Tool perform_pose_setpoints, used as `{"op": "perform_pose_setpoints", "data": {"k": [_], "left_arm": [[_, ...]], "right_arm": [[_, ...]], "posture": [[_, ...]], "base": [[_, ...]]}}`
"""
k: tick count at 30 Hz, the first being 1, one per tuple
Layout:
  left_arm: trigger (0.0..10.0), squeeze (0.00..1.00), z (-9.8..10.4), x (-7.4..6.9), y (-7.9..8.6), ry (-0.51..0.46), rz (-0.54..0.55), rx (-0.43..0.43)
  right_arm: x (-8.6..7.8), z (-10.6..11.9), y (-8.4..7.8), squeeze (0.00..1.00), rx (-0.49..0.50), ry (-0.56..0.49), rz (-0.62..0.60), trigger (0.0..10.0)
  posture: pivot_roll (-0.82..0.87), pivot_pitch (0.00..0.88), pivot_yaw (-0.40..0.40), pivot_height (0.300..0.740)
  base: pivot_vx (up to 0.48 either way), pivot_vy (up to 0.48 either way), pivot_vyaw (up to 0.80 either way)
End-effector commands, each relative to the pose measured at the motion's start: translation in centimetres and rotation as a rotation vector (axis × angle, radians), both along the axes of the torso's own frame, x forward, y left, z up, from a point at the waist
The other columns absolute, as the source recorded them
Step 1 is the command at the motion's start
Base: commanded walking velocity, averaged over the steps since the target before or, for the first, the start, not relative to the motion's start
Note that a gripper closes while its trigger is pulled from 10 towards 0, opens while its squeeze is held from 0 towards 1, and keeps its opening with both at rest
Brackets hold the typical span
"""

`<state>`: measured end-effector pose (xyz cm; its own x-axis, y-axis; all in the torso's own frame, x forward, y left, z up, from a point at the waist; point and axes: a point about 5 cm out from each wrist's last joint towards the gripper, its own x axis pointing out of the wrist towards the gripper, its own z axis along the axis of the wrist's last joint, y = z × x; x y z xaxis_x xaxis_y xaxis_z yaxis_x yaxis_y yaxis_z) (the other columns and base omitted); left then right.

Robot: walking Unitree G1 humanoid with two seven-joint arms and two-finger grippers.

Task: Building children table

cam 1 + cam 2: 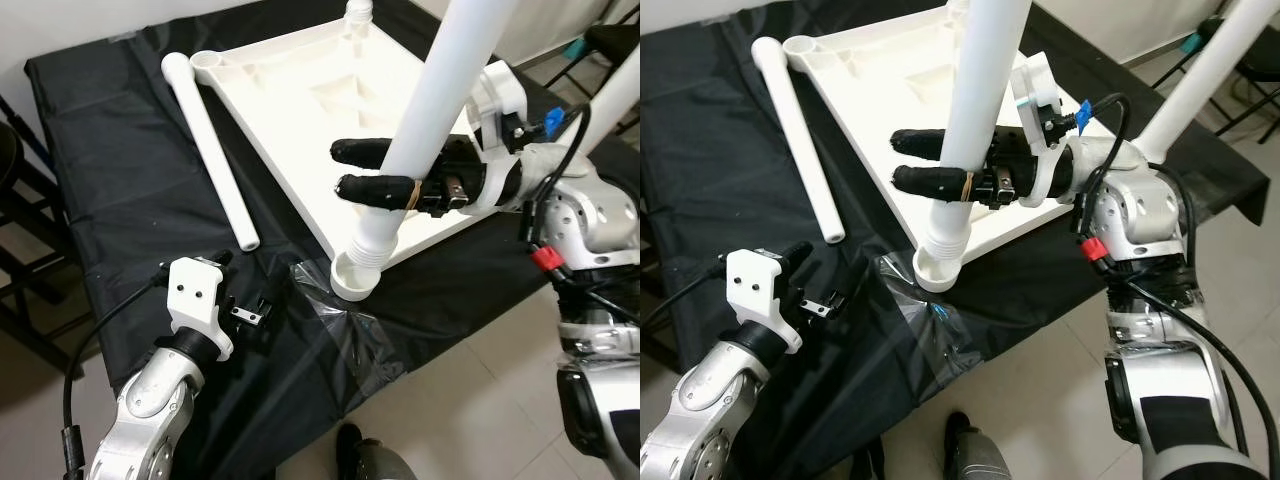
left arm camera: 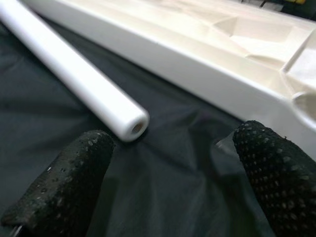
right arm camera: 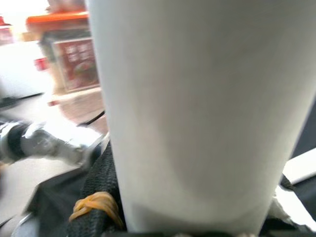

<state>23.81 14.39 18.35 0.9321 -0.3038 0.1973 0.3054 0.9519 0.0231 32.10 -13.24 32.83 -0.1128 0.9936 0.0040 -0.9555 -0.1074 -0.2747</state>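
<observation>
A white table top (image 1: 300, 90) lies upside down on the black-covered table (image 1: 110, 180). My right gripper (image 1: 365, 168) is shut on a white table leg (image 1: 440, 90) that stands tilted, its ribbed lower end in the near corner socket (image 1: 355, 278). Up close in the right wrist view, that leg (image 3: 197, 113) sits against a black finger (image 3: 98, 197) wearing a rubber band. Another leg (image 1: 1210, 70) stands in the right corner. A loose leg (image 1: 210, 150) lies on the cloth at left. My left gripper (image 2: 173, 182) hangs open low above the cloth, near the loose leg's open end (image 2: 133, 128).
Crumpled clear plastic wrap (image 1: 335, 315) lies on the cloth at the front edge below the socket. A table leg (image 1: 358, 12) rises at the table top's far corner. Black chairs stand at the left (image 1: 15, 200) and back right (image 1: 610, 40). A dark shoe-like shape (image 1: 352, 447) is on the floor.
</observation>
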Motion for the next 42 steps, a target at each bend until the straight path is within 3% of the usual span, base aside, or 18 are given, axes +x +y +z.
{"op": "perform_pose_setpoints", "data": {"k": [1, 7, 10, 15, 16, 32, 42], "left_arm": [[10.0, 0.0, -0.2, -0.6, -0.1, 0.027, -0.018, 0.011], [10.0, 0.0, -0.1, -0.9, -0.1, 0.033, -0.025, 0.007], [10.0, 0.0, 0.0, -1.0, -0.1, 0.035, -0.024, 0.011], [10.0, 0.0, 0.0, -1.0, -0.1, 0.038, -0.023, 0.012], [10.0, 0.0, 0.1, -1.0, -0.1, 0.041, -0.024, 0.013], [10.0, 0.0, 0.4, -0.7, -0.3, 0.032, -0.022, 0.018], [10.0, 0.0, 0.4, -0.7, -0.3, 0.034, -0.02, 0.018]], "right_arm": [[-0.3, 0.4, 0.5, 0.0, -0.072, -0.025, 0.093, 10.0], [-0.9, 0.6, 1.2, 0.0, -0.166, -0.046, 0.164, 10.0], [-1.2, 1.2, 1.4, 0.0, -0.231, -0.131, 0.168, 10.0], [-1.3, 1.5, 1.6, 0.0, -0.255, -0.174, 0.178, 10.0], [-2.0, 1.6, 2.4, 0.0, -0.289, -0.235, 0.224, 10.0], [-3.0, 0.2, 3.2, 0.0, -0.238, -0.214, 0.292, 10.0], [-2.5, -0.2, 2.3, 0.0, -0.22, -0.189, 0.244, 10.0]], "posture": [[0.01, 0.404, -0.042, 0.74], [0.01, 0.417, -0.043, 0.74], [0.01, 0.422, -0.042, 0.74], [0.01, 0.423, -0.042, 0.74], [0.01, 0.423, -0.047, 0.74], [0.01, 0.42, -0.047, 0.74], [0.01, 0.426, -0.042, 0.74]], "base": [[0.0, 0.0, 0.0], [0.0, 0.0, 0.0], [0.0, 0.0, 0.0], [0.0, 0.0, 0.0], [0.0, 0.0, 0.0], [0.0, 0.0, 0.0], [0.0, 0.0, 0.0]]}}
